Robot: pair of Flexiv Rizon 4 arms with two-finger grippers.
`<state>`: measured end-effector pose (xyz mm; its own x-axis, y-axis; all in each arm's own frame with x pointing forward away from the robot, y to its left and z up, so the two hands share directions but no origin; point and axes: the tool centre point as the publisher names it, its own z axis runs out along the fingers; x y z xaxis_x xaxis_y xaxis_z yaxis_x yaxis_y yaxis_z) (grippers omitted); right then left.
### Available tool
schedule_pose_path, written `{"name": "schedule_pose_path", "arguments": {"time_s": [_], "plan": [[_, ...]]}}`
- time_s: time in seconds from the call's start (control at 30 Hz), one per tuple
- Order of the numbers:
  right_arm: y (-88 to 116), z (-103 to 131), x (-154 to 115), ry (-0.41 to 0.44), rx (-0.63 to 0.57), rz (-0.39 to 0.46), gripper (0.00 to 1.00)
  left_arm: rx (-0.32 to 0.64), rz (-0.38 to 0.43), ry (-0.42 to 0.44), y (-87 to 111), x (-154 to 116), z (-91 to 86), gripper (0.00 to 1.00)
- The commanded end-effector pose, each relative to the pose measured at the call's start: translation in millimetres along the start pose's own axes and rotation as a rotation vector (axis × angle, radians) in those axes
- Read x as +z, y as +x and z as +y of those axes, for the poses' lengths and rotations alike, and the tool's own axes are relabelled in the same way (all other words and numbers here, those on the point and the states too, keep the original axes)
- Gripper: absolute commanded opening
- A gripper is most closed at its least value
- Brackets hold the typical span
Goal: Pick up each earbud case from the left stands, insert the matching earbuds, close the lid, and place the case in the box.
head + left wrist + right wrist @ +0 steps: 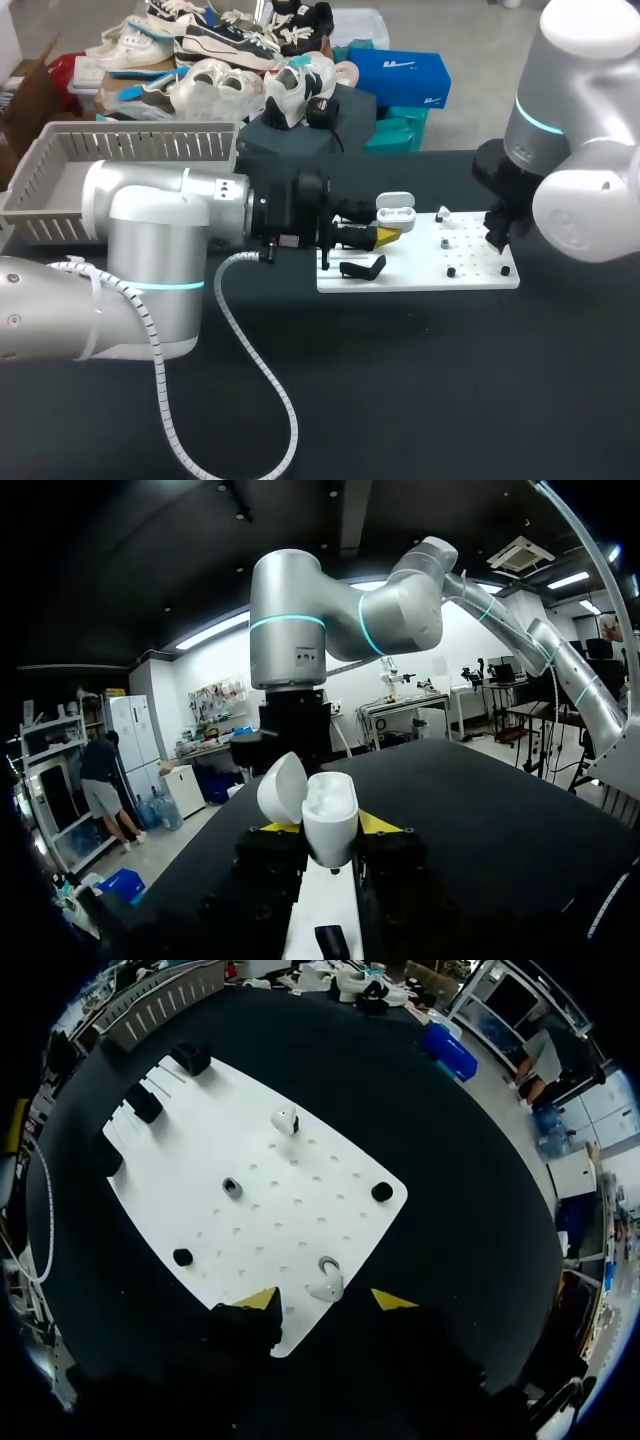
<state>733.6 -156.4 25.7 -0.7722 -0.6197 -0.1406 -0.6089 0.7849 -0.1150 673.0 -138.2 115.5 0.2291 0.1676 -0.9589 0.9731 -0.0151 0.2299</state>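
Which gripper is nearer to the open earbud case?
Left. The left gripper holds the open earbud case between its fingers; the right gripper hangs over the other end of the white board.

Fairly bright, even light falls from overhead onto the black table, which soaks it up and gives back only a dull sheen — the white board on it is the brightest patch, close to washed out in the right wrist view. The silver shell of the left arm carries soft highlights along its top, shadows beneath are faint, and the earbud case glows white against a dim room lit by ceiling strips
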Motion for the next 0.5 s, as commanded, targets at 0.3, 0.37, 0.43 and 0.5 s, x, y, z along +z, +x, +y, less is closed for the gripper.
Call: {"name": "schedule_pose_path", "arguments": {"time_s": [0.3,0.37,0.43,0.5], "plan": [[-0.9,-1.0,3.1,0.001,0.016,-0.010,0.47,0.000,0.000,0.003,0.5,0.3,1.0,0.00],[-1.0,-1.6,4.1,0.001,0.021,-0.011,0.47,0.000,0.000,0.003,0.5,0.3,1.0,0.00],[-1.8,-1.6,4.7,0.001,0.024,-0.012,0.45,0.000,0.000,0.003,0.5,0.3,1.0,0.00],[-2.5,-1.3,5.1,0.002,0.026,-0.012,0.44,0.000,0.000,0.003,0.5,0.3,1.0,0.00]]}}
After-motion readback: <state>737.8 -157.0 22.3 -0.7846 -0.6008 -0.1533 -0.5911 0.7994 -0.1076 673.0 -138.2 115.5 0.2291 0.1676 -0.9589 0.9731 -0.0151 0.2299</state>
